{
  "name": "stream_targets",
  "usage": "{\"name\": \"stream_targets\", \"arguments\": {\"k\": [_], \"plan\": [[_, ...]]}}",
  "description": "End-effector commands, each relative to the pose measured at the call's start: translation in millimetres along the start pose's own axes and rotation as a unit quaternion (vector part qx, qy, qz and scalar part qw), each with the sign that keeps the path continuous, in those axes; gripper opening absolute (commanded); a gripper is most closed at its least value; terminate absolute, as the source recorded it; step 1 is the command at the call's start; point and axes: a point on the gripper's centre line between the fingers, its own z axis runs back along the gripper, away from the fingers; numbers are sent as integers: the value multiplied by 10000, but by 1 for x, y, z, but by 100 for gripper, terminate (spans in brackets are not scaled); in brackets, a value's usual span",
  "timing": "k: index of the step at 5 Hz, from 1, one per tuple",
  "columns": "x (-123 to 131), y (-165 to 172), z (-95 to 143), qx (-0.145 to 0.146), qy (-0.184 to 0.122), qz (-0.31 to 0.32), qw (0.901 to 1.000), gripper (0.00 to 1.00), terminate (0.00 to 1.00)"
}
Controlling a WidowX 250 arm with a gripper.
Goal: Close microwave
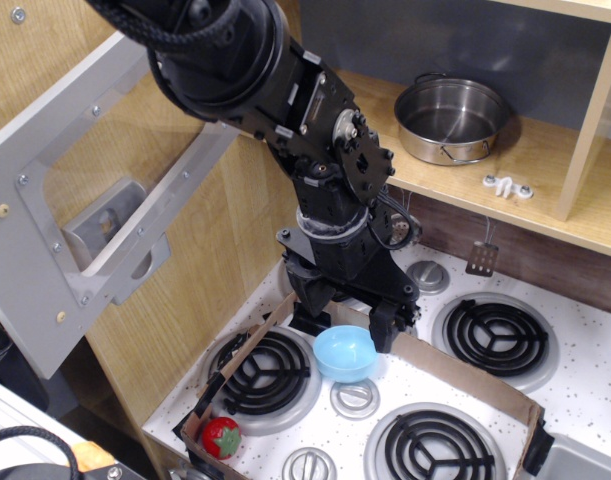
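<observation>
Microwave door (60, 190): I'm seeing it hanging wide open, left edge.
Gripper (347, 325): fingers spread apart, hovering over blue bowl (345, 352).

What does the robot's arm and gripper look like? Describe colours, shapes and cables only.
The arm is black and bulky, built of rounded joint housings with silver screws and a ribbed black hose near the top. Thin dark cables loop beside the wrist. The gripper has two blocky black fingers.

Arm (275, 90) is all black: chunky rounded housings, round joint caps with small screws, one grey collar ring at the wrist. Ribbed black cable conduit up top, thin wires near the wrist. Fingers (382, 328) black, blocky.
</observation>
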Motion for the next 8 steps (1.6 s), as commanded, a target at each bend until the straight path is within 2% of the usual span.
{"name": "stream_targets", "arguments": {"k": [1, 2, 5, 7, 8], "plan": [[0, 0, 0, 0, 0, 0, 10000, 100, 0], [7, 8, 26, 292, 196, -121, 9993, 100, 0], [9, 44, 88, 969, 289, -494, 9936, 100, 0], [26, 85, 150, 1476, 411, -887, 9842, 100, 0], [24, 98, 171, 1642, 486, -770, 9822, 100, 0]]}}
